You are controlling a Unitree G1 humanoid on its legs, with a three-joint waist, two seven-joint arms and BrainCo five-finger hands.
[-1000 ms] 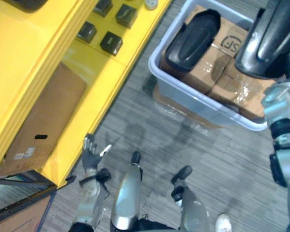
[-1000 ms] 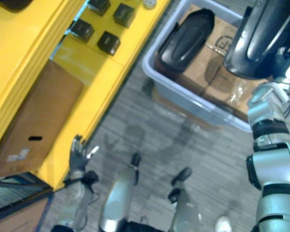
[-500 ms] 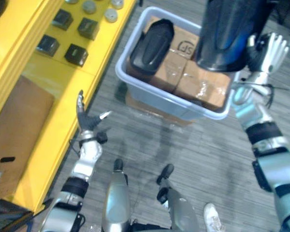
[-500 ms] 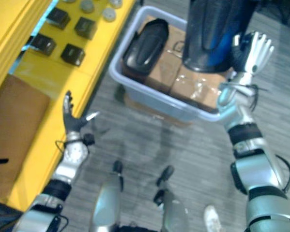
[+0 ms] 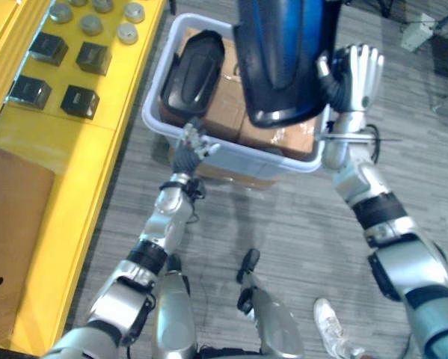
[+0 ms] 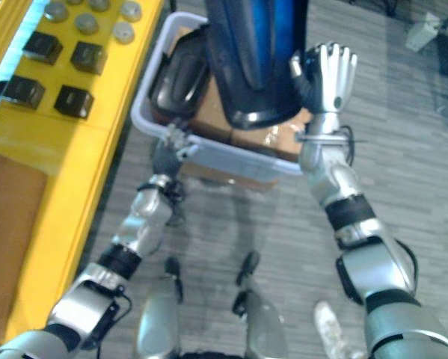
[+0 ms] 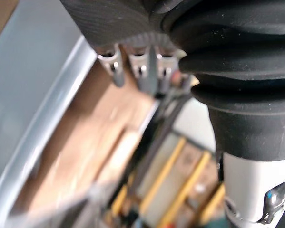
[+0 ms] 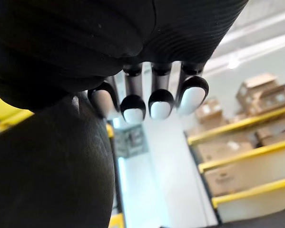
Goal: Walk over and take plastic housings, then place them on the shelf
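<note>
Right hand [image 5: 354, 71], fingers straight, presses a large dark plastic housing [image 5: 283, 67] raised above the bin [image 5: 238, 154] (a second housing [image 5: 192, 71] lies inside); left hand [image 5: 185, 153], fingers loosely spread, is at the bin's near rim.

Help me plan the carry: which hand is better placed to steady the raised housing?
Right, probably: the right hand lies open against the raised housing, while the left hand is by the grey bin rim.
</note>
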